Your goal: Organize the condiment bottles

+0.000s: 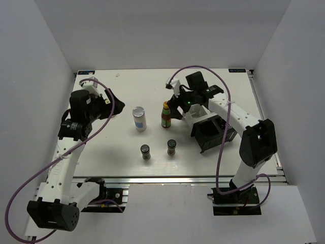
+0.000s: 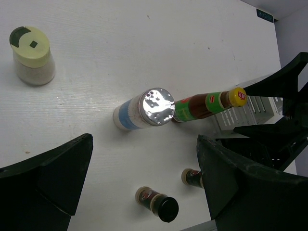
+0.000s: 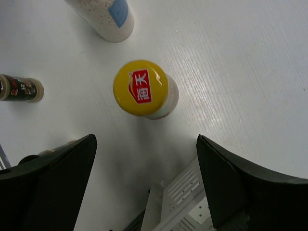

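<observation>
My right gripper (image 3: pixel 147 166) hangs spread wide above the yellow-capped sauce bottle (image 3: pixel 140 87), upright mid-table near the rack (image 1: pixel 208 133), and I reckon if I descend off-centre, a finger clips that cap and tips it over.

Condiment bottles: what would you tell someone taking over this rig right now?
The left gripper is open and empty. The right gripper is open and empty, hovering over the sauce bottle.
The shaker stands left of that bottle, the two spice jars nearer the arms, and the cream bottle further left.
All five stand on the table, outside the rack.
Done: nothing visible. Left: all five bottles.
</observation>
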Robot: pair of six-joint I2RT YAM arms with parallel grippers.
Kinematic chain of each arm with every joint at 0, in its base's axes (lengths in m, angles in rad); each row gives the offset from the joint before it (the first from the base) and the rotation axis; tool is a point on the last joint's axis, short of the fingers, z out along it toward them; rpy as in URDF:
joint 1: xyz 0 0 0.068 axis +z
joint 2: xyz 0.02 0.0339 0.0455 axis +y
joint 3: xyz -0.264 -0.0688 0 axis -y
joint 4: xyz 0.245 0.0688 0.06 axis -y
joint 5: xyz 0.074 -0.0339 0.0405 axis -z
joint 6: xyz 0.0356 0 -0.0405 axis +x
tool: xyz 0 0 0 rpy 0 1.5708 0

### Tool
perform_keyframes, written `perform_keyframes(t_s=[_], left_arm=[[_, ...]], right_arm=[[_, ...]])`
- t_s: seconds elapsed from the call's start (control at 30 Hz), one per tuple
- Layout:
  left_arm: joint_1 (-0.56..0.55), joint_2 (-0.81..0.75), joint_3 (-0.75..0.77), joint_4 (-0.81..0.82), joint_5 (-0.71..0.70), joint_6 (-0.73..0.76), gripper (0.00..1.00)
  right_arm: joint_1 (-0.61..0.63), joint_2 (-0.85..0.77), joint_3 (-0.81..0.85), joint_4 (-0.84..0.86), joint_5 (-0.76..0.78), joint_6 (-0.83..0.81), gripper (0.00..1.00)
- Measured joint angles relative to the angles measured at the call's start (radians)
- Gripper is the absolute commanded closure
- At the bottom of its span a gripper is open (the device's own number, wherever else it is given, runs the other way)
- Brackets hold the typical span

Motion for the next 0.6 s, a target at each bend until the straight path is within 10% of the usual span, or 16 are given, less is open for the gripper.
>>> perform_keyframes(t_s=[0.6], left_arm=[[0.000, 0.031, -0.021, 0.020, 0.055, -0.005, 0.02]], right_arm=[[0.046, 0.099, 0.086, 0.072, -0.023, -0.003, 0.12]])
